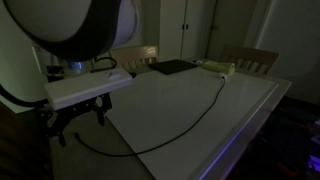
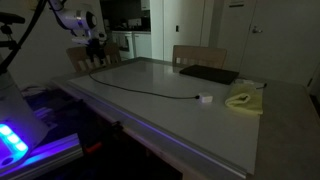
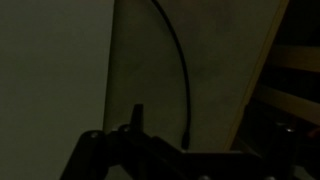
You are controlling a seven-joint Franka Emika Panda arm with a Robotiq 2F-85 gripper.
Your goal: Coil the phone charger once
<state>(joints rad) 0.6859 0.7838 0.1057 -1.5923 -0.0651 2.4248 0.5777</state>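
Dim table (image 2: 180,75) carries the phone charger (image 2: 150,92) uncoiled, hand (image 2: 97,42) near one end.

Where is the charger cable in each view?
In an exterior view, the cable sweeps from the far side to the near edge.
In an exterior view, the cable crosses the table left to right.
Wrist view: the cable arcs down the centre.
Shared landmark: the pale box by its end, in both exterior views.

Noted white, rounded shell on arm (image 1: 55,22), dark band curving over it. Saw pale flat block (image 1: 88,90) at wrist, bluish glint just above. Logged black gripper (image 1: 78,118), angular linkage; mere silhouette in wrist view.
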